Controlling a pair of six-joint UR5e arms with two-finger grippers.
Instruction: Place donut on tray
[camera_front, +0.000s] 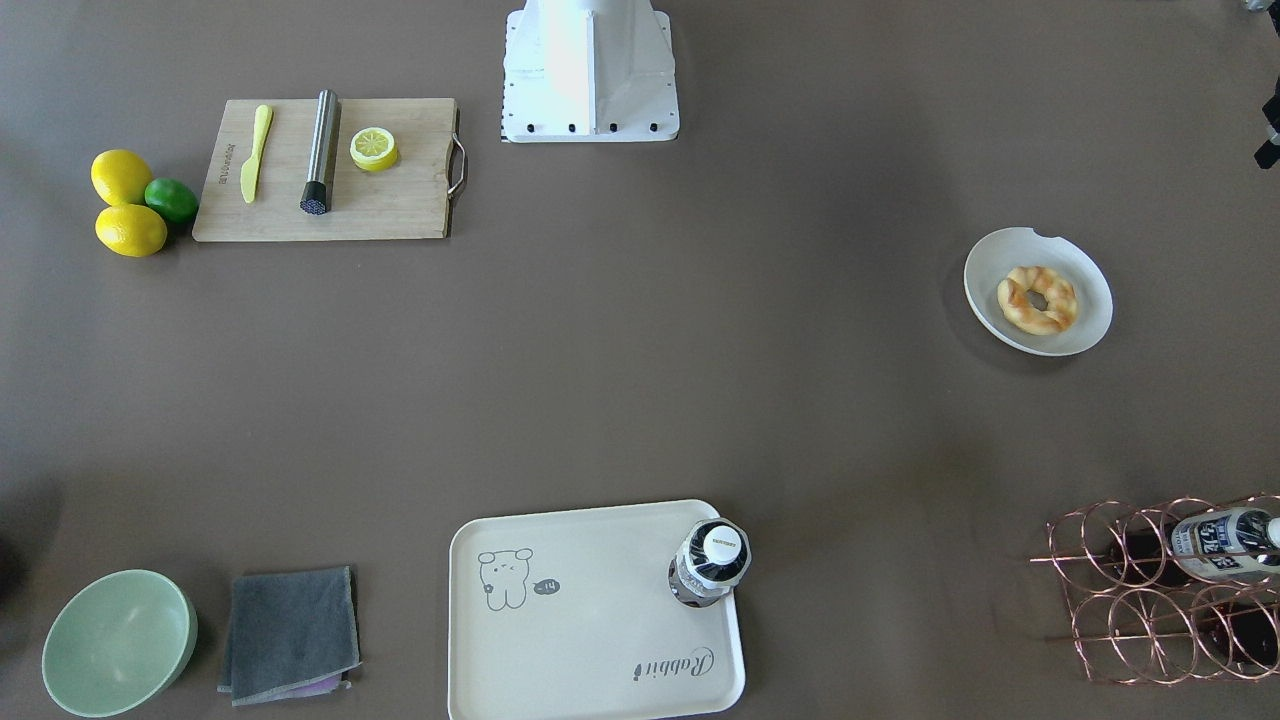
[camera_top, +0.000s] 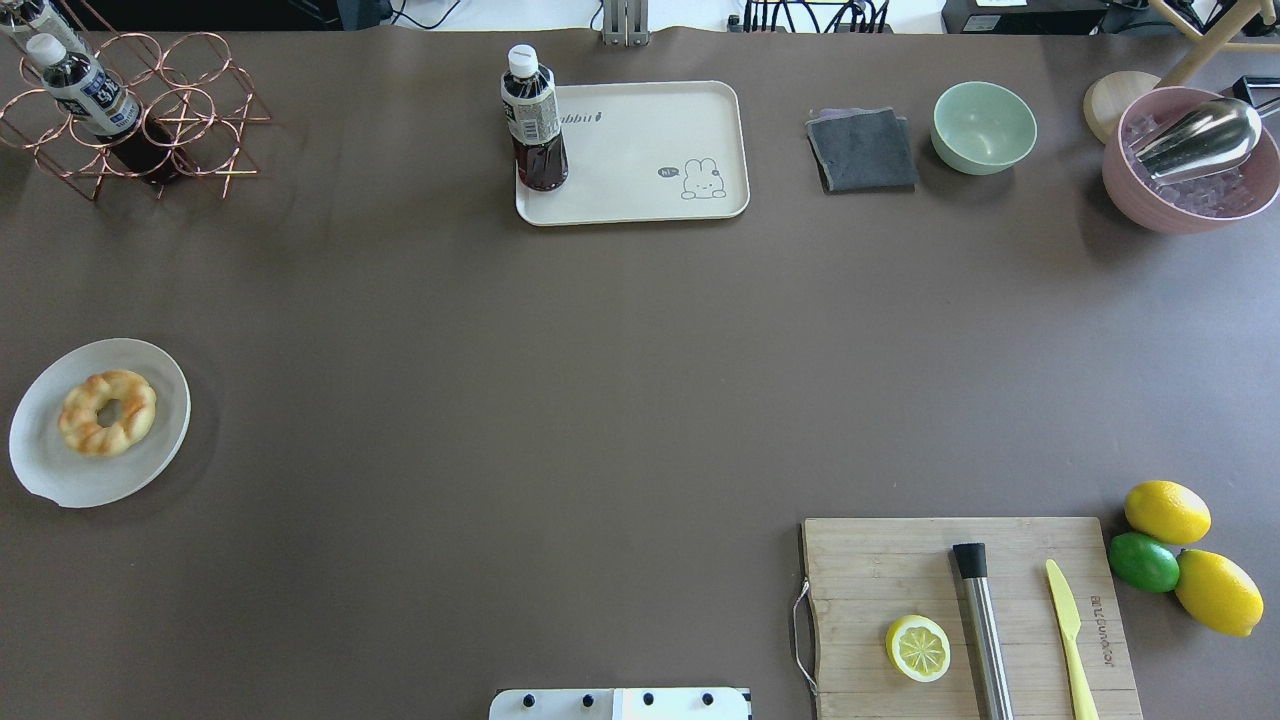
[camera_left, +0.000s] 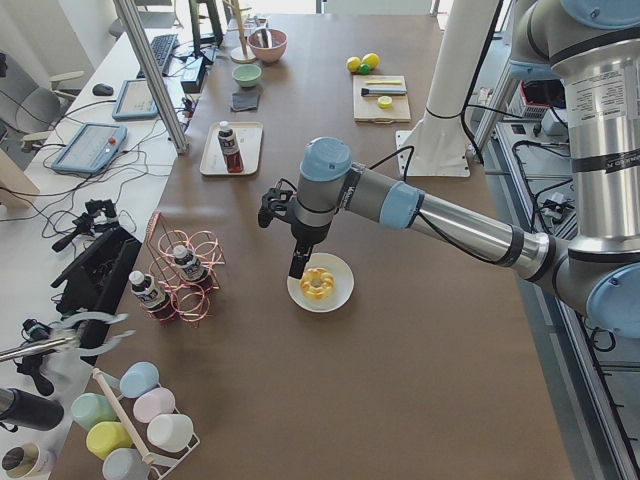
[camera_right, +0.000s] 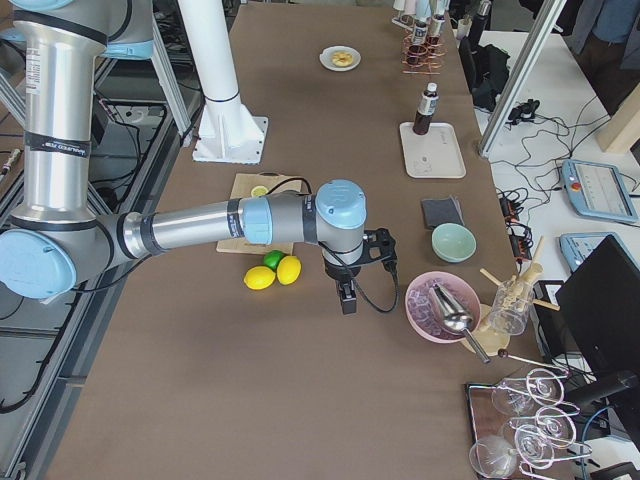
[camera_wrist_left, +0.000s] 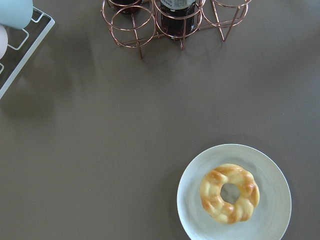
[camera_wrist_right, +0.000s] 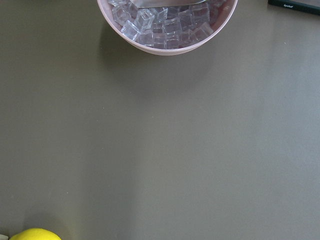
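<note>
The donut (camera_front: 1038, 299) is a golden braided ring lying on a round white notched plate (camera_front: 1085, 285) at the table's left side; it also shows in the overhead view (camera_top: 107, 412) and the left wrist view (camera_wrist_left: 229, 193). The cream tray (camera_top: 650, 140) with a small drawing lies at the far middle edge, with an upright dark drink bottle (camera_top: 535, 120) on one corner. My left gripper (camera_left: 297, 266) hangs above the plate's edge, beside the donut; it is open. My right gripper (camera_right: 348, 298) hovers near the pink ice bowl (camera_right: 443, 308); it is open too.
A copper wire rack (camera_top: 140, 120) with bottles stands at the far left. A grey cloth (camera_top: 862, 150) and green bowl (camera_top: 984, 126) lie right of the tray. A wooden cutting board (camera_top: 900, 570) with lemon half, knife and steel rod, and lemons (camera_top: 1167, 511), sit near right.
</note>
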